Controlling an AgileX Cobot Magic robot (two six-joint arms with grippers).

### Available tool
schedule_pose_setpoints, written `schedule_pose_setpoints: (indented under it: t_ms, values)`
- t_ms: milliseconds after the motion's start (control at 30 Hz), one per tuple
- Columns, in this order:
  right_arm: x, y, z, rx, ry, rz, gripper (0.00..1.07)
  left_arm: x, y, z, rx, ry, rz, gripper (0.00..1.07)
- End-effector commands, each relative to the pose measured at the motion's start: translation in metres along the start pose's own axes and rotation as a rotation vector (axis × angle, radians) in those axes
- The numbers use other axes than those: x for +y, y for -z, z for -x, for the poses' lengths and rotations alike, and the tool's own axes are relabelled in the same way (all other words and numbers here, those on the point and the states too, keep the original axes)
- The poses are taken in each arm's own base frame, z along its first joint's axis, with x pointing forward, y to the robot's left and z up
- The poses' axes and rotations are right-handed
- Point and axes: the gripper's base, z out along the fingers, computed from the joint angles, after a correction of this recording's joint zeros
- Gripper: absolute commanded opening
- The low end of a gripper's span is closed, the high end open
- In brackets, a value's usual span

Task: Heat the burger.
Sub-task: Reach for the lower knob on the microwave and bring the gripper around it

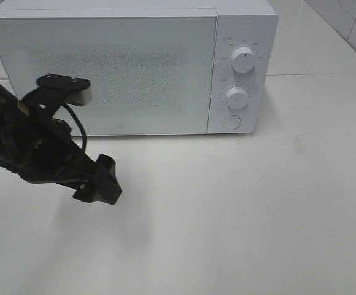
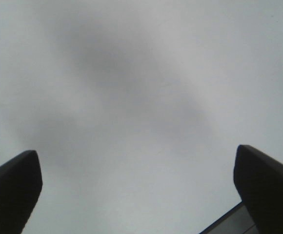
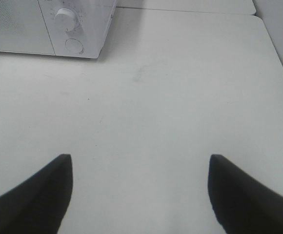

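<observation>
The burger is out of view in every frame. My left gripper (image 1: pixel 98 183) hangs low over the white table in front of the microwave's left half. In the left wrist view the left gripper (image 2: pixel 137 168) is open, its two dark fingers (image 2: pixel 12 190) spread wide with only bare pale surface between them. My right gripper (image 3: pixel 140 170) is also open and holds nothing; it sits above the table to the right of the microwave and does not show in the exterior view.
A white microwave (image 1: pixel 104 74) stands at the back with its frosted door shut. Its panel carries two dials (image 1: pixel 243 60) and a round button (image 1: pixel 231 121). The table (image 1: pixel 239 209) spreads in front; its right edge (image 3: pixel 278 58) shows in the right wrist view.
</observation>
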Motion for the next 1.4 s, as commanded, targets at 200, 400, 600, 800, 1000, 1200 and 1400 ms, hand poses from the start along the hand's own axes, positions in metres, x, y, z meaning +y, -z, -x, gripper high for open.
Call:
schedule_pose_setpoints:
  t_ms: [200, 400, 600, 800, 1000, 1200, 1400]
  values:
    - [0.000, 0.003, -0.002, -0.027, 0.008, -0.004, 0.74, 0.054, 0.048, -0.017, 0.058, 0.218, 0.036, 1.00]
    - [0.000, 0.003, -0.002, -0.027, 0.008, -0.004, 0.74, 0.079, 0.079, -0.031, 0.044, 0.321, 0.080, 1.00]
    - [0.000, 0.003, -0.002, -0.027, 0.008, -0.004, 0.74, 0.104, 0.119, -0.057, 0.029, 0.469, 0.133, 1.00]
    - [0.000, 0.003, -0.002, -0.027, 0.008, -0.004, 0.74, 0.101, 0.146, -0.073, -0.015, 0.532, 0.165, 1.00]
    - [0.000, 0.003, -0.002, -0.027, 0.008, -0.004, 0.74, 0.087, 0.167, -0.082, -0.068, 0.511, 0.203, 1.00]
    - [0.000, 0.003, -0.002, -0.027, 0.008, -0.004, 0.74, 0.070, 0.183, -0.103, -0.135, 0.497, 0.273, 1.00]
    - [0.000, 0.003, -0.002, -0.027, 0.008, -0.004, 0.74, 0.057, 0.173, -0.131, -0.152, 0.491, 0.286, 1.00]
